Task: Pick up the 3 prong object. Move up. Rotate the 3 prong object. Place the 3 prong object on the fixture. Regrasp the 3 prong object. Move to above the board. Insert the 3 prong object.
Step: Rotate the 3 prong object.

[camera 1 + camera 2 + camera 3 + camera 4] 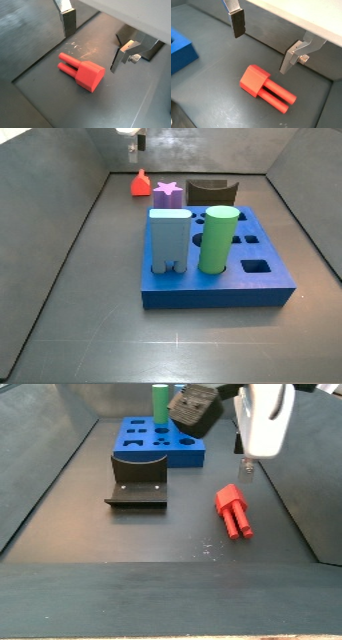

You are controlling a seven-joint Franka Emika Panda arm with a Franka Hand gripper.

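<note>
The red 2 prong object lies flat on the dark floor, also seen in the wrist view and in both side views. My gripper is open and empty, hanging above the object with nothing between the fingers. In a side view the gripper hovers just behind the object. The dark fixture stands to one side of the object, near the blue board.
On the board stand a green cylinder, a light blue block and a purple star-topped peg. A board corner shows in a wrist view. Grey walls enclose the floor close behind the gripper.
</note>
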